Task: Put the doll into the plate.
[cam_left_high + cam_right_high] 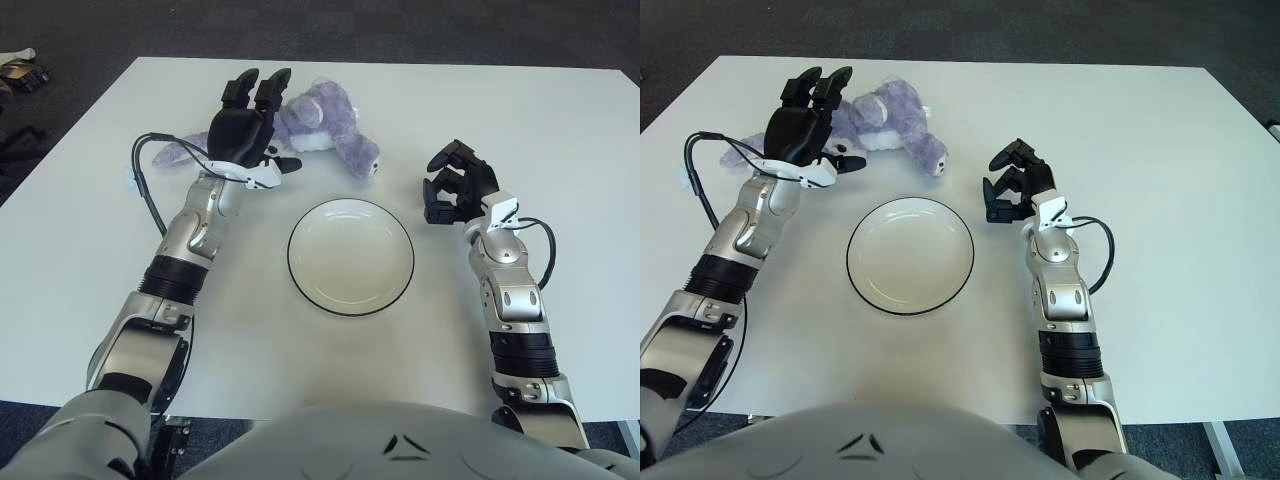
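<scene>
White table (560, 120), dark carpet beyond. Left robot hand (245, 135) spread over purple doll (320, 120), nothing gripped yet. Right robot hand (455, 185) loosely curled, holding nothing, just right of plate (350, 296). Plate bare, doll lying beyond it; grasp, lift, placing all left. Both eye views alike, nothing extra in either.

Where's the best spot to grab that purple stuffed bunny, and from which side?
Probably the plump body of the bunny, taken from above. It lies flat on the table beyond the plate, so the middle is the thickest part to close on; ears and legs are thin and floppy. The left hand already hovers over its head end, fingers spread. The right hand shows right of the plate.
</scene>
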`<action>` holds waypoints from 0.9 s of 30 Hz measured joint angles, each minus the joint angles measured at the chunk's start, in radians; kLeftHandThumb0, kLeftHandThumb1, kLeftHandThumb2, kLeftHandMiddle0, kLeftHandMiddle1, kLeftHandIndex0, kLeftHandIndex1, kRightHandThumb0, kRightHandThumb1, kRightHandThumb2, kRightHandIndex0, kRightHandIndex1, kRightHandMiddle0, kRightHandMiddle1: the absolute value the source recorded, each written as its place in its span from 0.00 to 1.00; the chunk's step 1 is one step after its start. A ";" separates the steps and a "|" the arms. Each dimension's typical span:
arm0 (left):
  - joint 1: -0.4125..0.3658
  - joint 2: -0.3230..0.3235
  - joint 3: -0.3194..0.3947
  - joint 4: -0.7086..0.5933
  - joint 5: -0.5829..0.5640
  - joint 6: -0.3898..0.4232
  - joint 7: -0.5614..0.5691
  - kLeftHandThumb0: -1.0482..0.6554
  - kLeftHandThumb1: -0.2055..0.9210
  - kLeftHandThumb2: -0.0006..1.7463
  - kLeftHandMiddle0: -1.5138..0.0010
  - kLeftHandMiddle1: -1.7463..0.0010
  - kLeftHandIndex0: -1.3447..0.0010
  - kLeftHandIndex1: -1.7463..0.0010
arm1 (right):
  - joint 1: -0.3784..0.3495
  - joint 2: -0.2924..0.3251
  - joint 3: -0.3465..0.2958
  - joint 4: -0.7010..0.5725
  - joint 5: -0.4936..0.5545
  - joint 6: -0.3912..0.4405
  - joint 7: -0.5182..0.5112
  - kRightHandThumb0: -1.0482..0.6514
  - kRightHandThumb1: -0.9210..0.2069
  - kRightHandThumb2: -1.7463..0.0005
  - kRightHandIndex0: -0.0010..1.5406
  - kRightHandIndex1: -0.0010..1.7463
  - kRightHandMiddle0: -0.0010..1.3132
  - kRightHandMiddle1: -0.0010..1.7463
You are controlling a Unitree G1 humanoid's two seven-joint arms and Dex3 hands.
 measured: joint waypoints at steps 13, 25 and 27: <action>-0.096 -0.001 -0.075 0.039 0.046 0.165 -0.152 0.02 0.81 0.24 1.00 0.99 1.00 0.99 | 0.000 -0.002 0.015 -0.004 -0.010 0.023 0.008 0.61 0.53 0.27 0.40 0.94 0.32 1.00; -0.226 0.003 -0.136 0.124 0.025 0.244 -0.390 0.00 0.88 0.15 1.00 1.00 1.00 1.00 | -0.002 -0.003 0.020 -0.005 -0.010 0.023 0.017 0.61 0.52 0.28 0.39 0.93 0.32 1.00; -0.254 0.006 -0.150 0.154 0.017 0.235 -0.435 0.00 0.89 0.14 1.00 1.00 1.00 1.00 | -0.002 -0.004 0.020 -0.006 -0.010 0.023 0.020 0.61 0.52 0.28 0.39 0.93 0.32 1.00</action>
